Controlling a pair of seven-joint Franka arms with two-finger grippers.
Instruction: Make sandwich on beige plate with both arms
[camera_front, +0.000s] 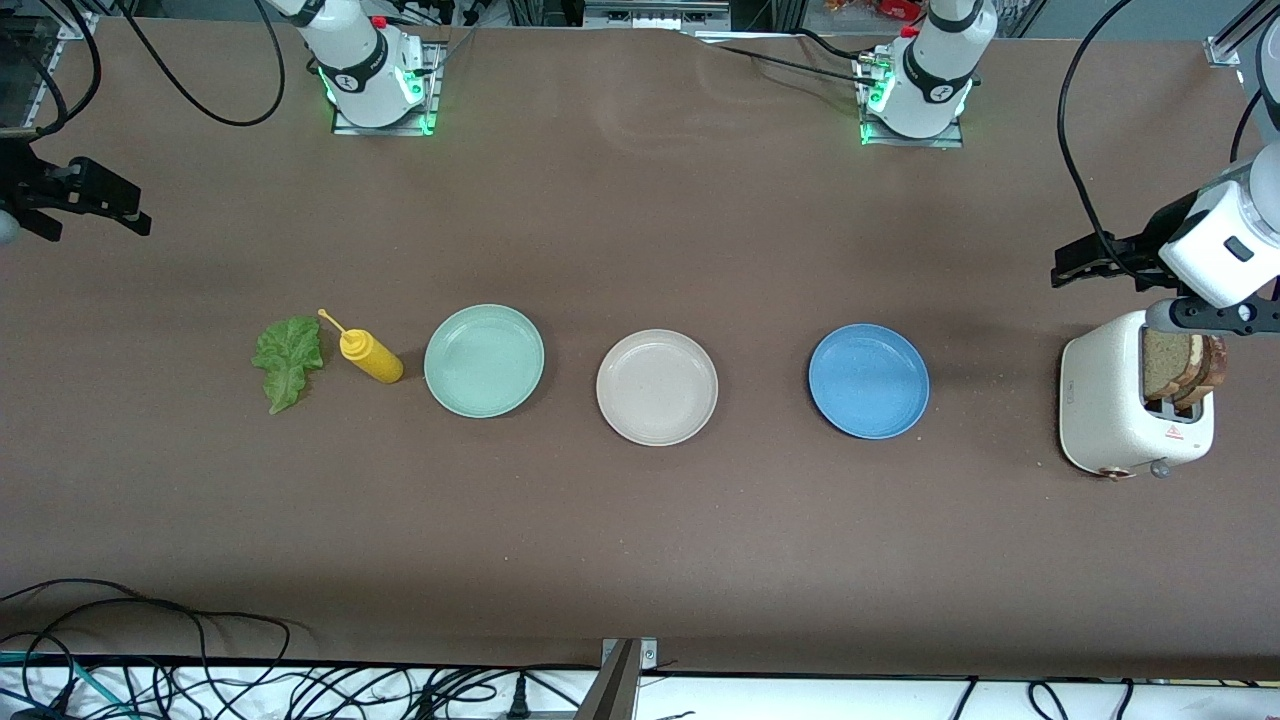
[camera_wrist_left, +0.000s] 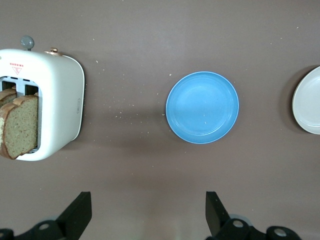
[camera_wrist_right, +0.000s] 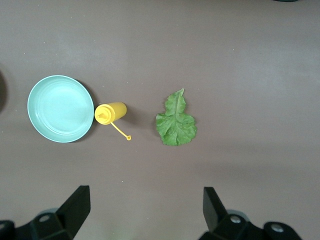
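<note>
Brown matting covers my whole table (camera_front: 640, 560), bare along the edge nearest the front camera, with cables hanging just off it.

Three plates sit in a row across the middle. My beige plate (camera_front: 657, 386) is the middle one and lies empty, with the mint plate (camera_front: 484, 360) toward my right arm's end and the blue plate (camera_front: 868, 380) toward my left arm's end. Beside the mint plate lies a mustard bottle (camera_front: 370, 356) on its side, and next to that the lettuce (camera_front: 288, 361). At my left arm's end stands the toaster (camera_front: 1135, 405), with two bread slices (camera_front: 1180, 366) sticking up out of its slots.

My left gripper (camera_wrist_left: 147, 215) hangs over the table by the toaster, fingers spread wide, holding nothing. My right gripper (camera_wrist_right: 145, 212) hovers over the table's end near the lettuce, likewise wide and empty.

I judge that nothing is built yet. The slices stand close together, so I could pinch both at once or tip the toaster as I pull. The lettuce is thin and flat, so my fingers may scrape the mat and miss it, and the bottle's nozzle points toward it, easy to knock. The wrong plate is a risk too, as all three look alike in shape.

Room is generous: wide gaps between plates, and open mat up to my bases.
</note>
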